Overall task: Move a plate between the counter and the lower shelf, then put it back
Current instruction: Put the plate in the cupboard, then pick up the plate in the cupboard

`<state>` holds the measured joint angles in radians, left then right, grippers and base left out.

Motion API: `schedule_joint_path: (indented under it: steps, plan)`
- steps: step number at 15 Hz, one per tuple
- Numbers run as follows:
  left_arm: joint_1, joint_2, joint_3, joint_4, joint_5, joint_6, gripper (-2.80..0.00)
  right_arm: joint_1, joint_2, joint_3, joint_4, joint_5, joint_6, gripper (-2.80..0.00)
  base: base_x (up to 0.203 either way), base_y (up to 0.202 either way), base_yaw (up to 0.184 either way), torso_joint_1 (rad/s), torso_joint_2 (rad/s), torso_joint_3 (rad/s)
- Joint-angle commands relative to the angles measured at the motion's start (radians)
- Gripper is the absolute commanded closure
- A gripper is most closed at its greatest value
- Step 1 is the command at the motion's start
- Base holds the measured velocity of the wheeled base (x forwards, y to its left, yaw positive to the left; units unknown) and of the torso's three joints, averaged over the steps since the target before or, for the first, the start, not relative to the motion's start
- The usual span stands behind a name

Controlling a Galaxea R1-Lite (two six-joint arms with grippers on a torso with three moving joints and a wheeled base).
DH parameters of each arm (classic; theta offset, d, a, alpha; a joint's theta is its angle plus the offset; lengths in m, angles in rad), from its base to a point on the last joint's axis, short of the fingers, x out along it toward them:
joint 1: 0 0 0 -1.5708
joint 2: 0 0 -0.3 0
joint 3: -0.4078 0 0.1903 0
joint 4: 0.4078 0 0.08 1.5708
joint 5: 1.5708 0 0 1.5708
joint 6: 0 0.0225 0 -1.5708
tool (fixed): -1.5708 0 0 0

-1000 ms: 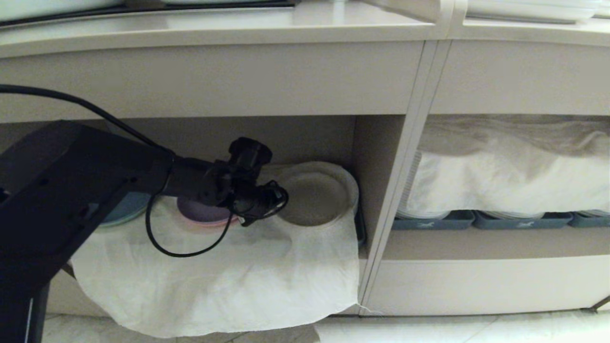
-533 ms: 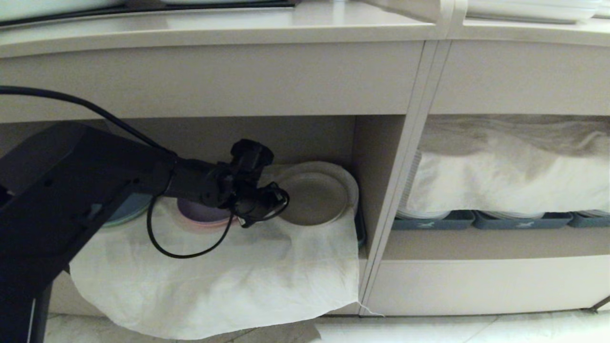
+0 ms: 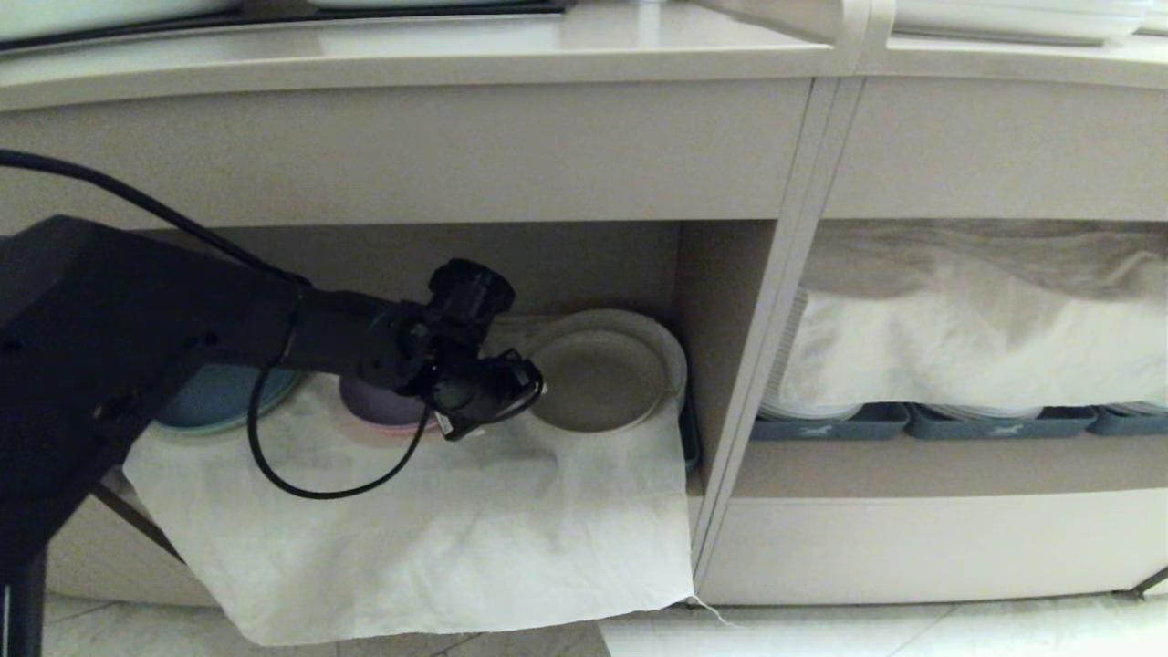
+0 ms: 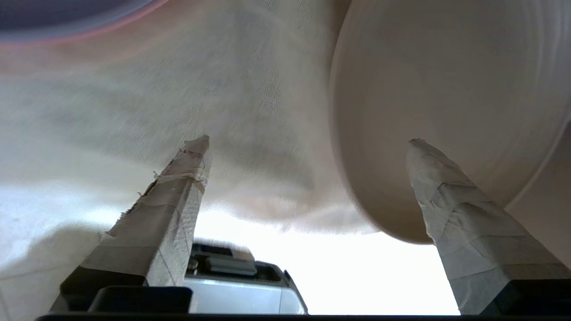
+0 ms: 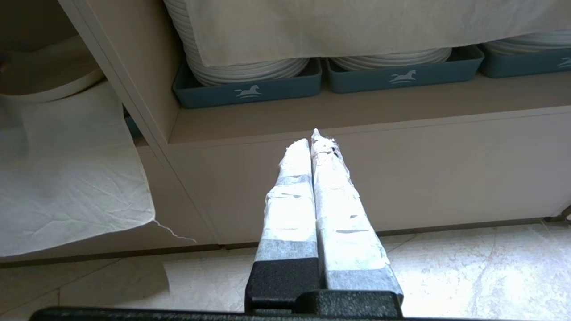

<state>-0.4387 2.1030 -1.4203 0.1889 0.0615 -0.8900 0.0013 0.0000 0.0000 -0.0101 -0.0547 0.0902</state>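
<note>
The cream-beige plate (image 3: 598,379) lies in the lower shelf (image 3: 584,265), on top of a larger white plate and the crinkled white cloth (image 3: 411,520). My left gripper (image 3: 527,388) is at the plate's left edge, open. In the left wrist view the plate (image 4: 446,102) has its rim between the spread, taped fingers (image 4: 187,178), and my left gripper (image 4: 308,141) grips nothing. The counter (image 3: 456,55) runs across the top of the head view. My right gripper (image 5: 314,136) is shut and empty, low in front of the neighbouring bay and out of the head view.
A purple plate (image 3: 379,401) and a blue plate (image 3: 219,397) sit on the cloth to the left. The cabinet divider (image 3: 757,365) stands just right of the plate. Blue-grey trays (image 3: 830,422) of white plates under another cloth fill the right bay. A black cable (image 3: 310,488) hangs from my left wrist.
My left gripper has opened wider, and the plate has stayed where it was on the shelf. The arm has drawn back slightly to the left, and the cloth's hanging edge has shifted.
</note>
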Motion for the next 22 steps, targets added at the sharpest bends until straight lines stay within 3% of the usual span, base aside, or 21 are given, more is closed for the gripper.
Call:
schedule_joint_path:
  steps: [1,6,12,20,21,22]
  plan:
    - [-0.002,-0.061,0.045,0.004,0.000,-0.004,-2.80,0.000,0.000,0.000,-0.001,0.000,0.000,0.00,0.000,0.000,0.000,0.000,0.00,0.000]
    - [-0.006,-0.140,0.175,0.004,0.000,-0.004,-2.80,0.000,0.000,0.000,-0.001,0.000,0.000,0.00,0.000,0.000,0.000,0.000,0.00,0.000]
    - [-0.064,-0.254,0.334,0.021,-0.003,0.002,-2.80,0.000,0.000,0.000,-0.001,0.000,0.000,0.00,0.000,0.000,0.000,0.000,0.00,0.000]
    - [-0.118,-0.383,0.396,0.257,-0.037,0.021,-2.80,0.000,0.000,0.000,-0.001,0.000,0.000,0.00,0.000,0.000,0.000,0.000,0.00,0.000]
    - [-0.125,-0.406,0.424,0.256,-0.037,0.024,0.00,0.000,0.000,0.000,-0.001,0.000,0.000,0.00,0.000,0.000,0.000,0.000,0.00,0.000]
    - [-0.128,-0.422,0.439,0.259,-0.037,0.034,0.00,0.000,0.000,0.000,-0.001,0.000,0.000,0.00,0.000,0.000,0.000,0.000,0.00,0.000]
